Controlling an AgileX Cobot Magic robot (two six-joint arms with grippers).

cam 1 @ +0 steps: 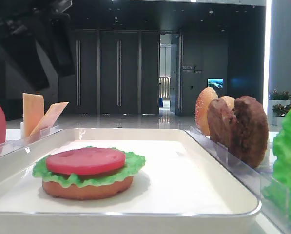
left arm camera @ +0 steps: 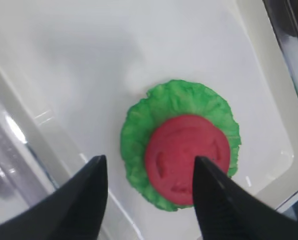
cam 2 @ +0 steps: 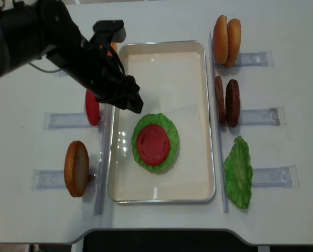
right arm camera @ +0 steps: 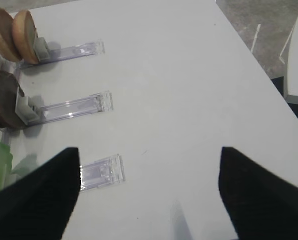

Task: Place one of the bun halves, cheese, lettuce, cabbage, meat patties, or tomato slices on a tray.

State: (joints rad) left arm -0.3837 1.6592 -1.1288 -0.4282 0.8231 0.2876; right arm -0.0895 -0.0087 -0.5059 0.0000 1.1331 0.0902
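Observation:
A white tray [cam 2: 211, 157] lies in the middle of the table. In it sits a stack: a bun half [cam 1: 87, 189] at the bottom, a ruffled lettuce leaf [cam 2: 141, 128] on it, and a pinkish-red tomato slice [cam 2: 153, 143] on top. My left gripper [cam 2: 131, 101] hovers over the tray, just up and left of the stack. It is open, and in the left wrist view my left gripper [left arm camera: 150, 159] has nothing between its fingers, with the tomato slice [left arm camera: 186, 157] and the lettuce [left arm camera: 139, 130] below them. My right gripper [right arm camera: 149, 149] is open over bare table.
Clear racks flank the tray. On the right stand two bun halves [cam 2: 227, 39], two meat patties [cam 2: 227, 102] and a lettuce leaf [cam 2: 237, 170]. On the left stand another tomato slice [cam 2: 92, 107], a bun half [cam 2: 76, 168] and cheese slices [cam 1: 38, 114].

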